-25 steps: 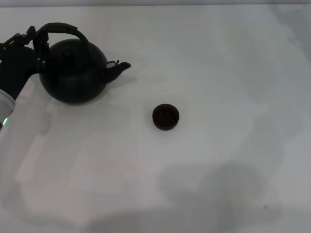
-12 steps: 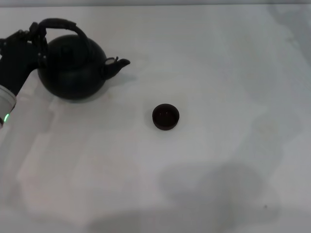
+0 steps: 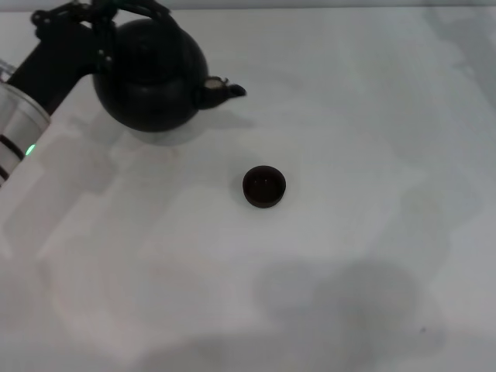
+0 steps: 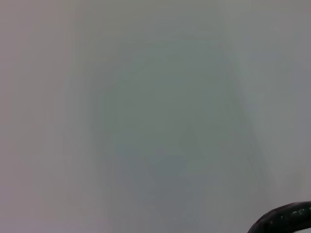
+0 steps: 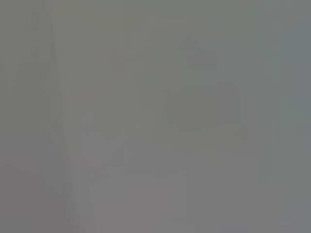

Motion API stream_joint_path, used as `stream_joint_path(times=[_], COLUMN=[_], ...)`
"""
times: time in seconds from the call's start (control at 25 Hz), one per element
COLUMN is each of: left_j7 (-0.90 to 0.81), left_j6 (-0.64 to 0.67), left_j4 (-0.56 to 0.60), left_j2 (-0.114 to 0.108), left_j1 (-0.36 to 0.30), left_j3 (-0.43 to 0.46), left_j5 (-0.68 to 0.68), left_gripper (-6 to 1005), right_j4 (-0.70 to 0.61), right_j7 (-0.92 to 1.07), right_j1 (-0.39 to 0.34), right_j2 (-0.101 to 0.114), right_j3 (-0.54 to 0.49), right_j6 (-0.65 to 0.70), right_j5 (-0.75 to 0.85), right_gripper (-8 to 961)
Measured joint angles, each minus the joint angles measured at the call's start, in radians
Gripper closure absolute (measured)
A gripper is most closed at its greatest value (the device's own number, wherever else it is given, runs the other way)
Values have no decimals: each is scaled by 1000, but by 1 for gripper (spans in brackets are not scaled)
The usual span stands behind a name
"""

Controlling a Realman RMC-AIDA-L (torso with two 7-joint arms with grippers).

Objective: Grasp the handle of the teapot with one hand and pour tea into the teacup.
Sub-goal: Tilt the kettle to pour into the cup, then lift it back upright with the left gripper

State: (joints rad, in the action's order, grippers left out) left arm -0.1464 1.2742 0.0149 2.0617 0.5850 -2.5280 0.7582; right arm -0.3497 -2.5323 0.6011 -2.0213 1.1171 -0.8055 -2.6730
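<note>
Black teapot [image 3: 153,76] hangs far left, its handle [image 3: 133,8] clamped in the left gripper [image 3: 99,15]; teacup [image 3: 264,186] sits mid-table [image 3: 349,155].

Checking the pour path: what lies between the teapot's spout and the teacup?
Nothing: in the head view only bare white table separates the teapot from the teacup.

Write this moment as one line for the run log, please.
left gripper: holding teapot by handle, lifted off table | spout: toward teacup, not over it | pouring: not begun | right gripper: not in view
</note>
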Motion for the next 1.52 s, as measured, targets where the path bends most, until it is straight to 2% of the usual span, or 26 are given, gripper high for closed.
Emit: stream_joint_path(times=[0.12,0.28,0.6,0.92,1.16,1.52], left_j7=[29,61,202,226,322,371], left_j6=[-2,-2,1,8,18,18], left_j4=[-13,-12,-9,-9,-9,-4], left_j2=[3,5,4,3,5,6], left_j1=[19,19,26,27,29,36], left_j3=[0,-1,-11,-12,-12,-12], left_j5=[-70,-87,-207,-224,-230,-231], left_gripper=[907,907,907,908,908,908], right_j4=[2,12,14,33,64,78], right_j7=[4,6,9,9,10,10], right_j1=[3,9,19,29,44,53], right_j2=[-2,-4,-4,-7,-7,-7], right_j3=[4,6,8,8,0,-1], right_j6=[-4,-4,-4,-5,-5,-2], right_j5=[0,-1,-1,-1,-2,-13], right_gripper=[118,118,118,118,119,119])
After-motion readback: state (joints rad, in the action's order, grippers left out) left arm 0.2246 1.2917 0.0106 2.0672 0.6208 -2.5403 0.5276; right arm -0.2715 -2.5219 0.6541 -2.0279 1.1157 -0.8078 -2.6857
